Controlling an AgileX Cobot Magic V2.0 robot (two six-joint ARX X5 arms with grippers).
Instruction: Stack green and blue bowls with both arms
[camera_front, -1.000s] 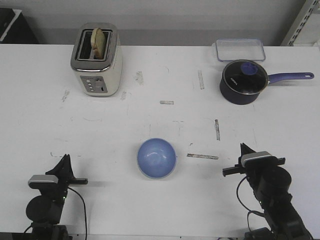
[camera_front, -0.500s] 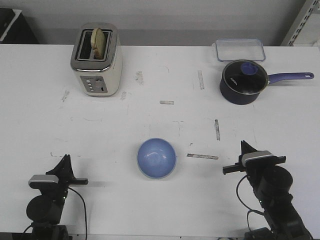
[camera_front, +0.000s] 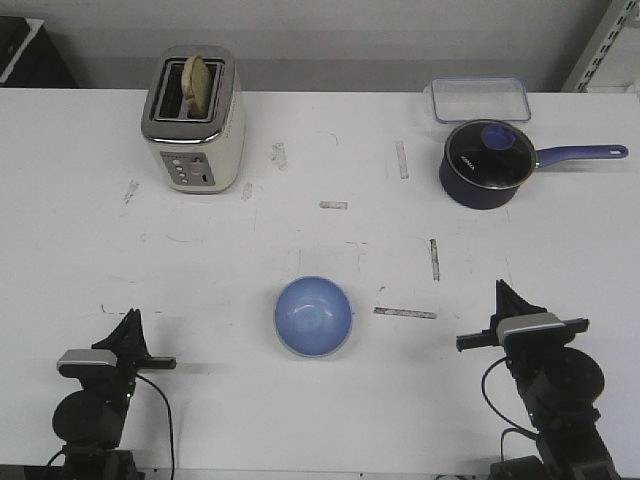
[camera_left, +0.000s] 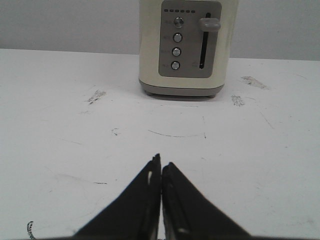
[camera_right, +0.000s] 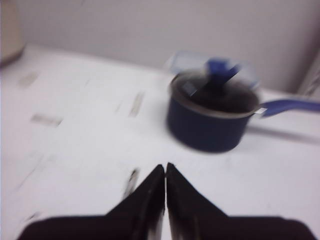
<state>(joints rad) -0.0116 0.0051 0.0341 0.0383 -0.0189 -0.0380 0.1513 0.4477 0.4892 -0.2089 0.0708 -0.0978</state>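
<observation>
The front view looks down over the white worktop (camera_front: 320, 240); the low left wrist view faces the cream toaster (camera_left: 187, 47), the blurred right one the dark blue saucepan (camera_right: 210, 120), both visible from the front

Bowl (camera_front: 313, 316) near the front middle of the counter (camera_front: 300, 240), toaster (camera_front: 193, 119) back left, lidded saucepan (camera_front: 487, 164) back right, container (camera_front: 480, 99) just behind it
</observation>
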